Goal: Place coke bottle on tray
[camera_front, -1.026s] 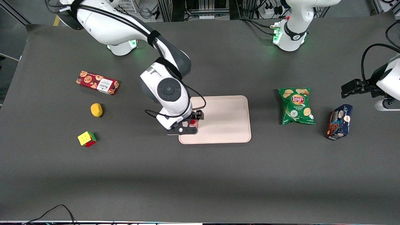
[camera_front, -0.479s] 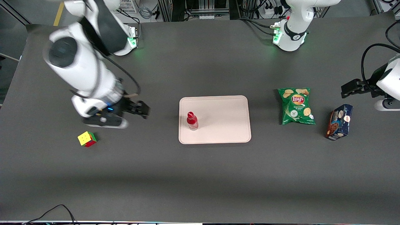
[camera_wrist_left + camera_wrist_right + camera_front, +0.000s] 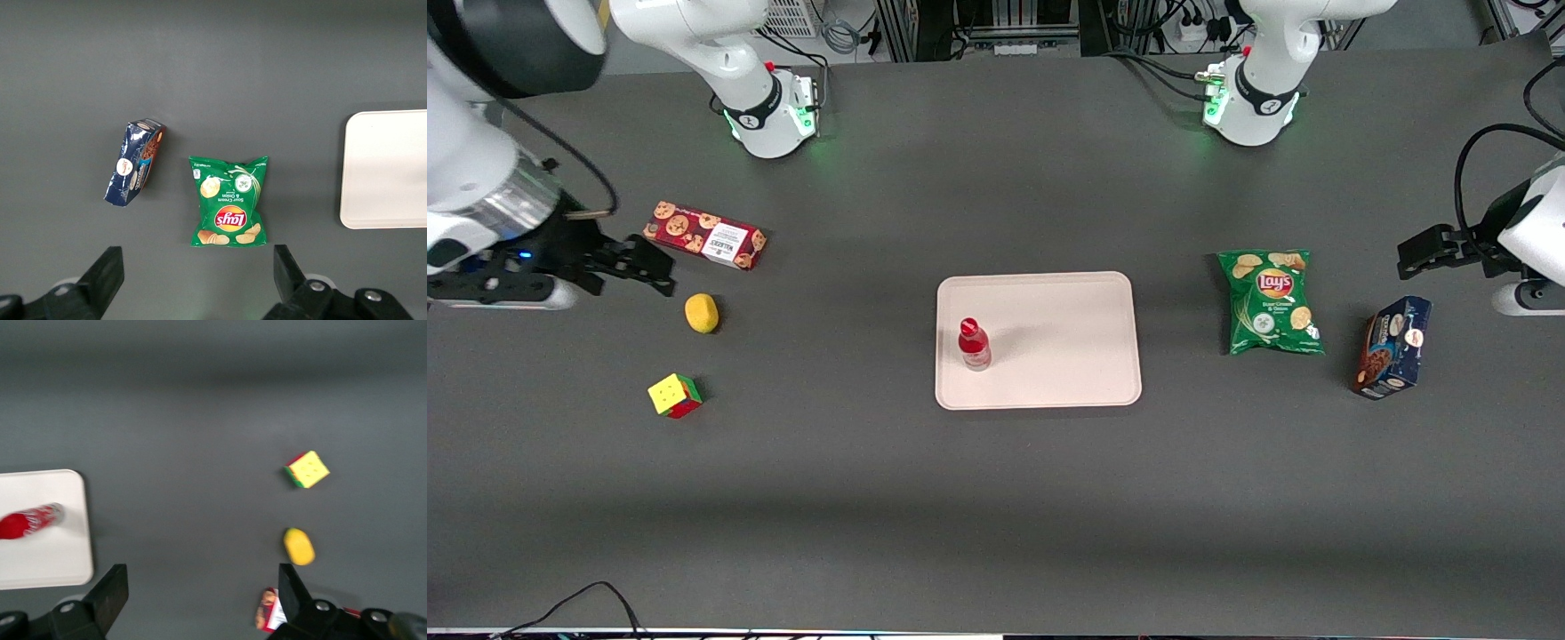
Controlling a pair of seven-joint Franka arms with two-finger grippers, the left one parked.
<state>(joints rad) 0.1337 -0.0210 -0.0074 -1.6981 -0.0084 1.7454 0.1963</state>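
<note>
The coke bottle [image 3: 974, 343], small and red with a red cap, stands upright on the pale pinkish-beige tray [image 3: 1067, 356], near the tray's end toward the working arm. It also shows in the right wrist view [image 3: 28, 521], on the tray [image 3: 53, 553]. My gripper [image 3: 645, 267] is open and empty, high above the table at the working arm's end, close to the red cookie box [image 3: 705, 235] and the yellow lemon [image 3: 702, 313]. In the right wrist view the gripper [image 3: 200, 593] has its fingers wide apart over bare table.
A colour cube [image 3: 675, 396] lies nearer the front camera than the lemon. A green Lay's chip bag [image 3: 1270, 302] and a dark blue snack box [image 3: 1393, 347] lie toward the parked arm's end. The table is dark grey.
My gripper let go of the bottle on the tray, then rose and swung away toward the working arm's end. The bottle has stayed upright where it stood.
</note>
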